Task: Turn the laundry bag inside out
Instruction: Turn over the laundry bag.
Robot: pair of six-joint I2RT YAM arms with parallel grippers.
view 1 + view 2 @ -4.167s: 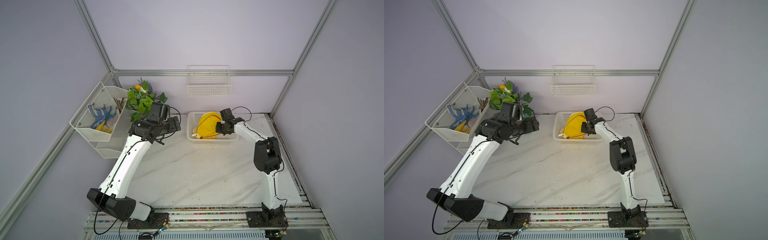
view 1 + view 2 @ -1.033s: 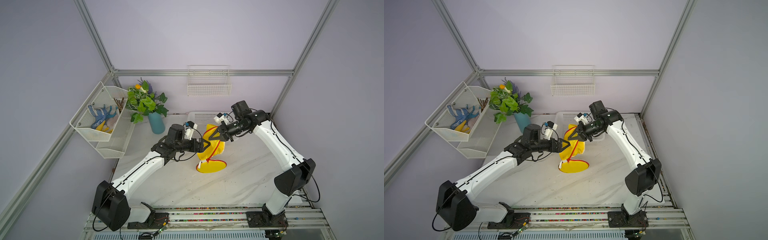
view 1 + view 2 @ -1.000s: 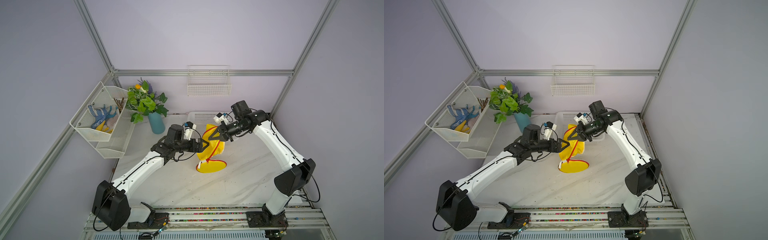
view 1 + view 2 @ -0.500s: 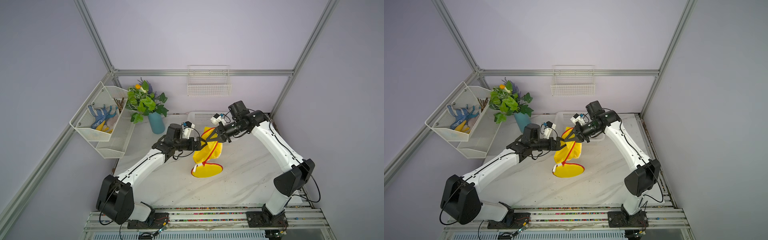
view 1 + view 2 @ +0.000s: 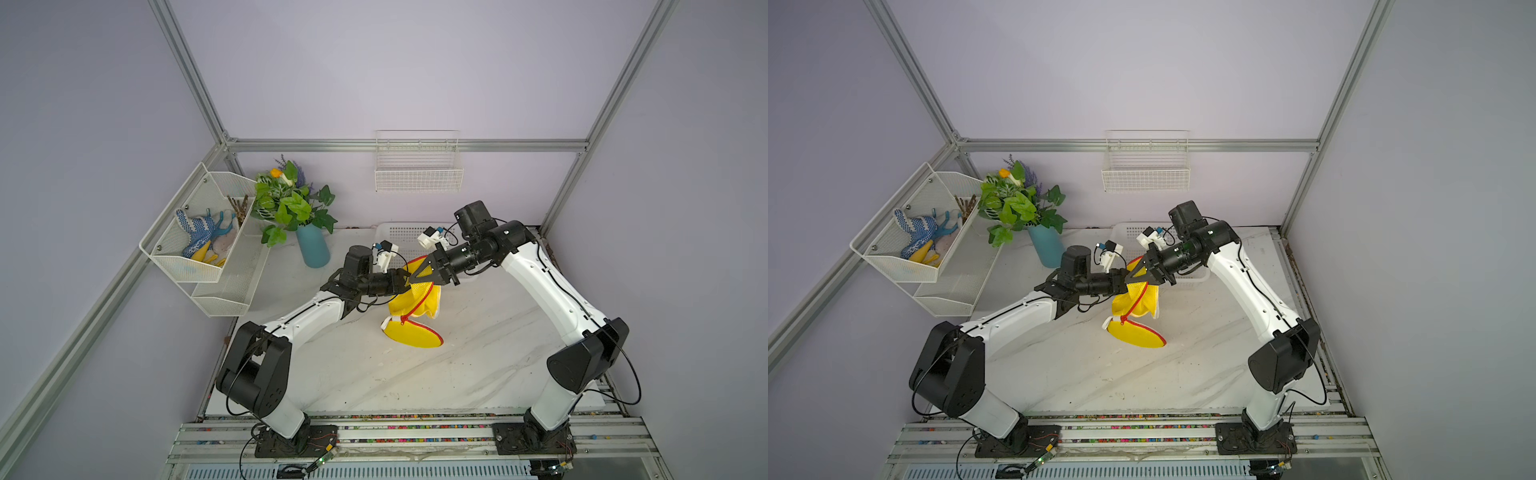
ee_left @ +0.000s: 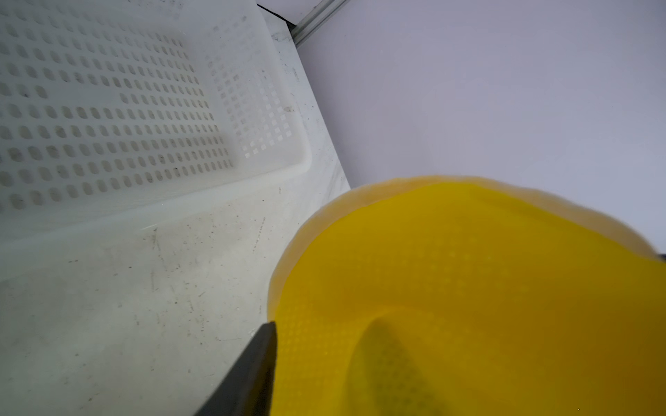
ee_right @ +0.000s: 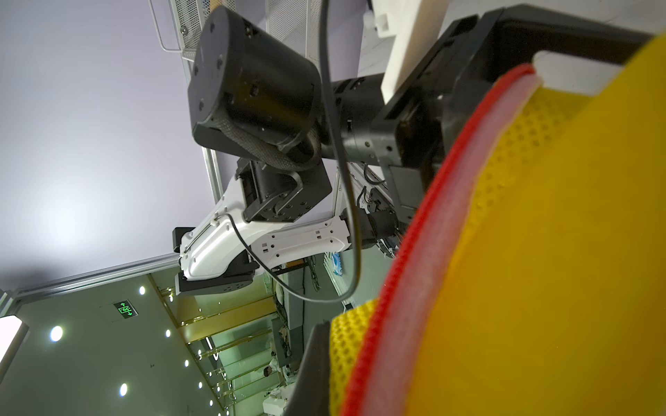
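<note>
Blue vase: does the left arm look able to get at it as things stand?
Probably yes. The blue vase stands free beside the left arm, nothing between them; but its jaws are at the yellow bag and would have to leave it first.

Perforated white basket [image 5: 405, 232] by the back wall; blue vase [image 5: 312, 248] beside wire rack [image 5: 199, 266].

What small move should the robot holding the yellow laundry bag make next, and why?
Probably close the left claw firmly on the mesh: the right claw already pinches the laundry bag at its red-trimmed rim, and mesh lies between the left fingers.
</note>
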